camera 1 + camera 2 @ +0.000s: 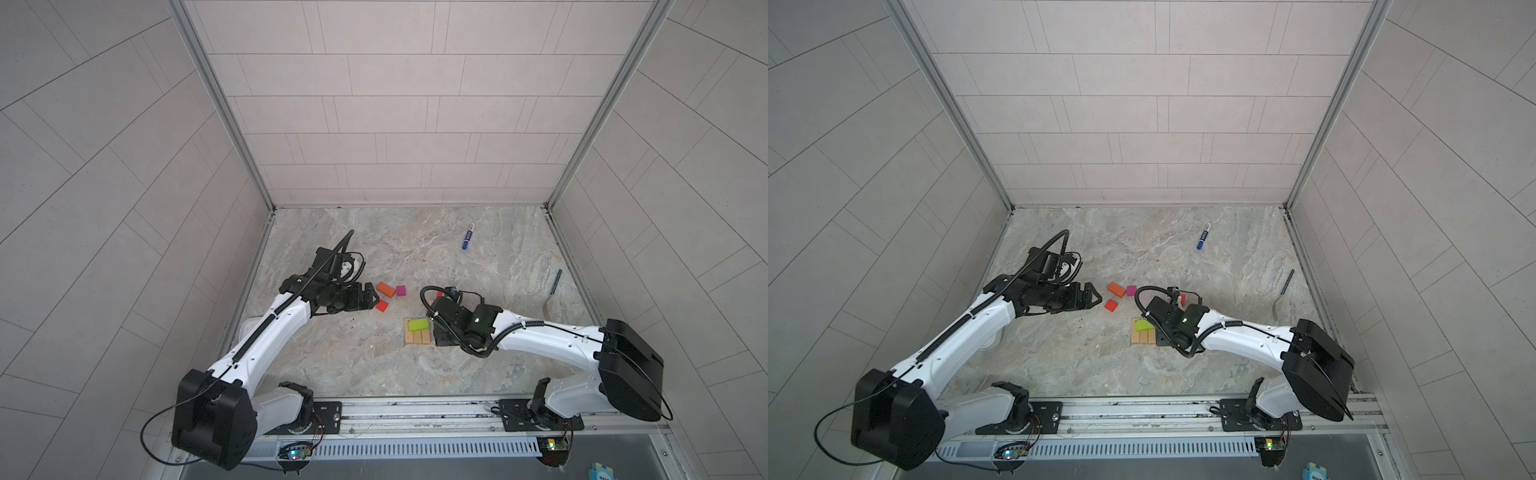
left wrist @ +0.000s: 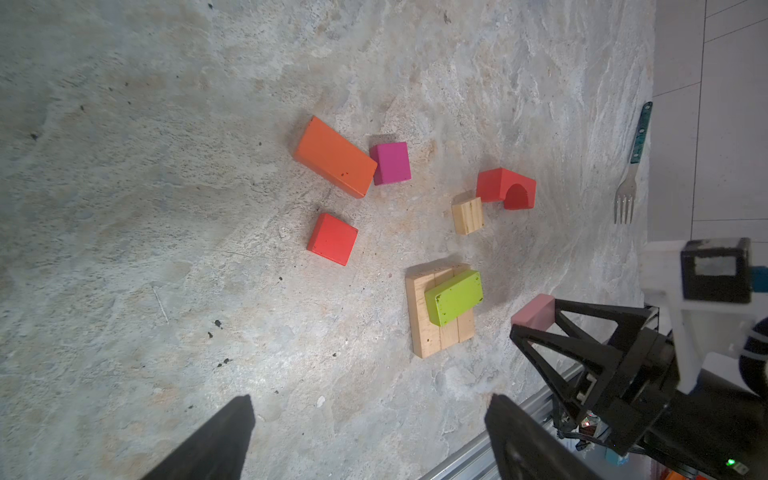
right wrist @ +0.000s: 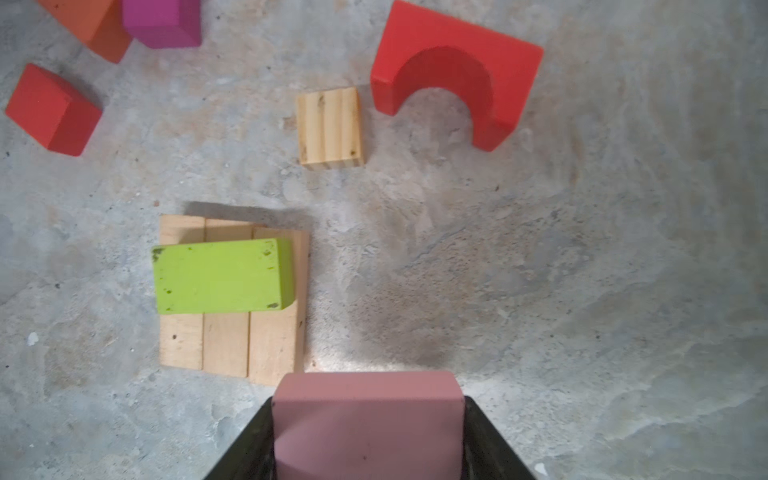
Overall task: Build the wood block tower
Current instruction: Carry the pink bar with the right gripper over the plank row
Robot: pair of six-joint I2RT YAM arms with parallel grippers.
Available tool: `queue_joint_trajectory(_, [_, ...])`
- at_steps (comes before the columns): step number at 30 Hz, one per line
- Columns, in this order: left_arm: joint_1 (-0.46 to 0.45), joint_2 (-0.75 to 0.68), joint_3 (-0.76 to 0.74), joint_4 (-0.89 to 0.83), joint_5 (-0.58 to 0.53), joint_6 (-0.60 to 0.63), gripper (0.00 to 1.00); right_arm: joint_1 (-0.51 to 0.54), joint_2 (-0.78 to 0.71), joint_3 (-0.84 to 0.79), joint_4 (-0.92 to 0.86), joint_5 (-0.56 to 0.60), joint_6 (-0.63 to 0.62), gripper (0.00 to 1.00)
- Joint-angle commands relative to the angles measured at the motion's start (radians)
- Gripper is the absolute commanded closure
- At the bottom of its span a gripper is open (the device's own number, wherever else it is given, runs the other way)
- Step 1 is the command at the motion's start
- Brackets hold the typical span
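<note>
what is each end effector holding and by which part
The right end effector grips the pink brick across its two opposite sides, its far end sticking out. The left end effector is open, holding nothing.

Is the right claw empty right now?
No, the right claw is shut on the pink brick, plain in the right wrist view.

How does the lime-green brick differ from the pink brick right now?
Colour: the lime-green brick is bright green, the pink brick dull pink. Support: the lime-green brick lies flat across the tan planks; the pink brick sits clamped in the right gripper, not on the planks. Both are plain painted rectangular bricks.
</note>
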State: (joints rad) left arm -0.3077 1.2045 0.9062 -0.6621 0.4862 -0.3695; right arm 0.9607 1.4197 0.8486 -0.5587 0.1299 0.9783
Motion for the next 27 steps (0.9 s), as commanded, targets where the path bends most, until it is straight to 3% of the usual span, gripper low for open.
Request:
queue_joint_trajectory(1, [0.005,-0.009,-0.010,0.005,0.000,0.000,0.06,0.028,0.029,0.022,0.016,0.043,0.069,0.54])
queue_joint_trajectory(27, [0.005,-0.009,-0.013,0.006,0.003,-0.003,0.06,0.115,0.214,0.120,0.099,0.076,0.124,0.54])
